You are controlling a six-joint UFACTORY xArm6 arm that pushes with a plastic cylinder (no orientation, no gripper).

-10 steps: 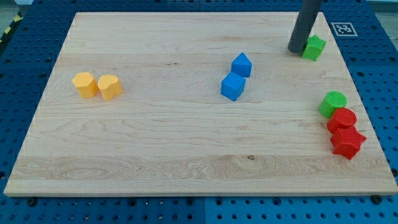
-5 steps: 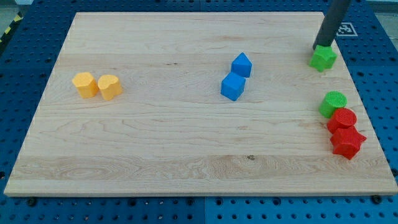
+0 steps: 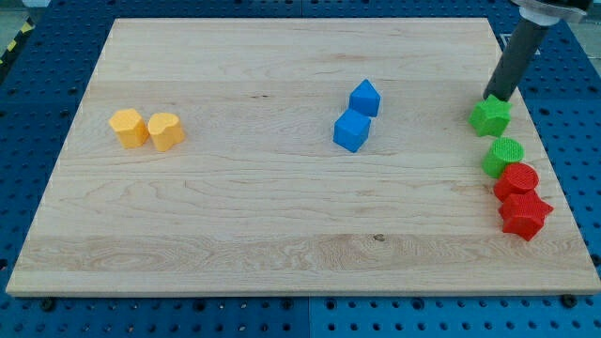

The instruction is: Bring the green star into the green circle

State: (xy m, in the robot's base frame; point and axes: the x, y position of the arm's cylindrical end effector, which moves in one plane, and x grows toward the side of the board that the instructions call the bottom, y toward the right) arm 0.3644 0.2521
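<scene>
With no hand fitted, my tip (image 3: 498,97) touches the green star (image 3: 490,116) near the counter's right edge; push straight toward the green circle (image 3: 504,155), avoiding a glancing contact.

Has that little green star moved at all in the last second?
Yes. The green star has slid toward the view's bottom, much nearer the green circle, which stayed put. My tip sits just above the star.

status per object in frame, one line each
my tip: against the green star's top side
green star: just above the green circle, narrow gap
green circle: touching red circle
red star: touching red circle
blue blocks: paired mid-board
yellow blocks: paired at left
</scene>
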